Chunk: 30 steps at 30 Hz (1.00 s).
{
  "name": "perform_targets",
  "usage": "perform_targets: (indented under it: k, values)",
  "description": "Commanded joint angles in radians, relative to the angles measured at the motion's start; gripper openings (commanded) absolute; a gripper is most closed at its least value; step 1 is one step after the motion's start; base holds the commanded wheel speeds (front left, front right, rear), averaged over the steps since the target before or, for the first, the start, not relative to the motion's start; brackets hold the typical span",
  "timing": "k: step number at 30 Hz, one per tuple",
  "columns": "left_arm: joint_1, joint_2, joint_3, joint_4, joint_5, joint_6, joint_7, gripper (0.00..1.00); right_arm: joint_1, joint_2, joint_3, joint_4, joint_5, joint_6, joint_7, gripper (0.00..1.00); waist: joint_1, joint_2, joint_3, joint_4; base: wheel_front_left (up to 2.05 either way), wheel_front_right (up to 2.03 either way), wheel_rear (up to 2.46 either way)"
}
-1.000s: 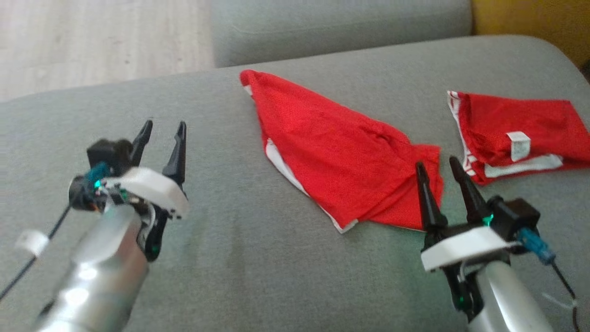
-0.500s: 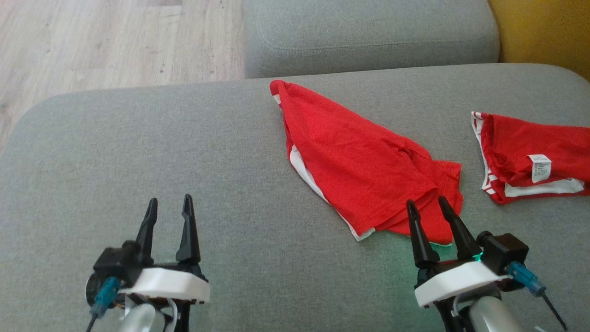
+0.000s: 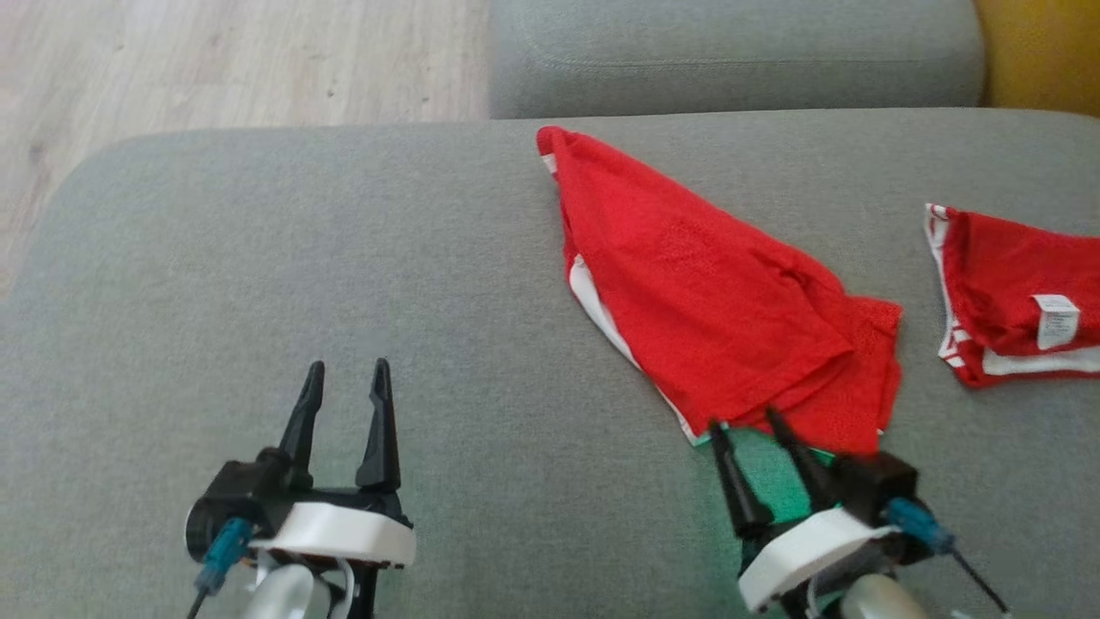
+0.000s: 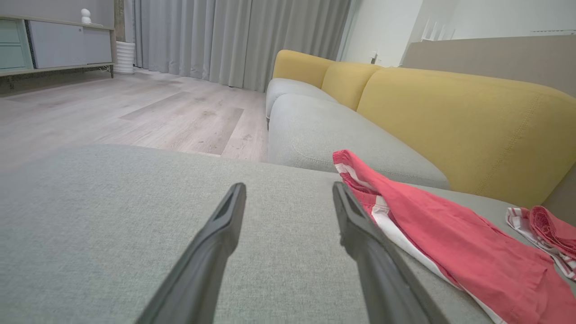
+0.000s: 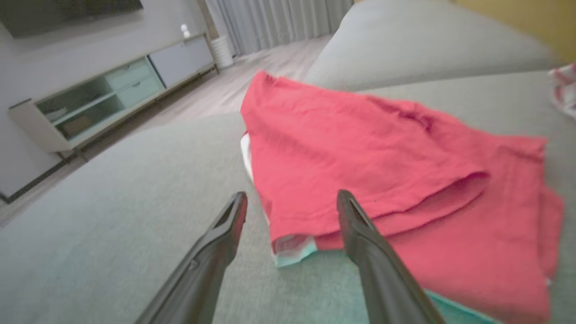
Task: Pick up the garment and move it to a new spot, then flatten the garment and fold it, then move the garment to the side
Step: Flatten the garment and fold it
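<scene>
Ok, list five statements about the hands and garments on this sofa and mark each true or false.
1. The right hand is open, pointing at the red garment's near corner. True.
2. The left hand grips that garment. False: it is open over bare grey seat cushion, apart from it.
3. A second red garment with a white label lies on the same cushion. True.
4. The sofa's backrest is blue. False: it is yellow.
5. Pale wooden floor shows beyond the cushion. True.
</scene>
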Motion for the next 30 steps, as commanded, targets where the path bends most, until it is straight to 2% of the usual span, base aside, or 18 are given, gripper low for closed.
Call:
perform_targets:
  k: [1,10,19,25,26,27,30]
  values:
    - [-0.036,-0.001,0.039,-0.025,0.01,-0.007,-0.009,1.0,-0.019,0.002,0.032,-0.017,-0.009,-0.001,0.007,1.0,0.0,0.0,0.01,0.013,0.0,0.0,0.0]
    - [-0.055,-0.034,0.058,0.01,0.043,-0.047,-0.009,1.0,-0.066,0.002,0.078,0.083,-0.039,-0.001,0.044,1.0,0.0,0.0,0.04,0.064,0.0,0.0,0.0]
    - [-0.064,-0.06,0.089,-0.015,0.063,-0.074,-0.009,1.0,-0.143,0.002,0.041,0.193,-0.101,-0.001,0.018,1.0,0.0,0.0,0.07,0.099,0.0,0.0,0.0]
    - [-0.063,-0.067,0.102,-0.019,0.073,-0.087,-0.009,1.0,-0.179,0.002,0.058,0.24,-0.074,-0.001,0.018,0.98,0.0,0.0,0.075,0.106,0.0,0.0,0.0]
    - [-0.063,-0.068,0.106,-0.019,0.074,-0.088,-0.009,1.0,-0.189,0.002,0.066,0.245,-0.079,-0.001,0.013,0.72,0.0,0.0,0.075,0.104,0.0,0.0,0.0]
    - [-0.062,-0.069,0.111,-0.02,0.076,-0.089,-0.01,1.0,-0.197,0.002,0.072,0.25,-0.08,-0.001,0.008,0.01,0.0,0.0,0.074,0.1,0.0,0.0,0.0]
    - [-0.053,-0.071,0.119,-0.014,0.079,-0.094,-0.01,1.0,-0.214,0.002,0.087,0.26,-0.071,-0.001,-0.01,0.0,0.0,0.0,0.067,0.08,0.0,0.0,0.0]
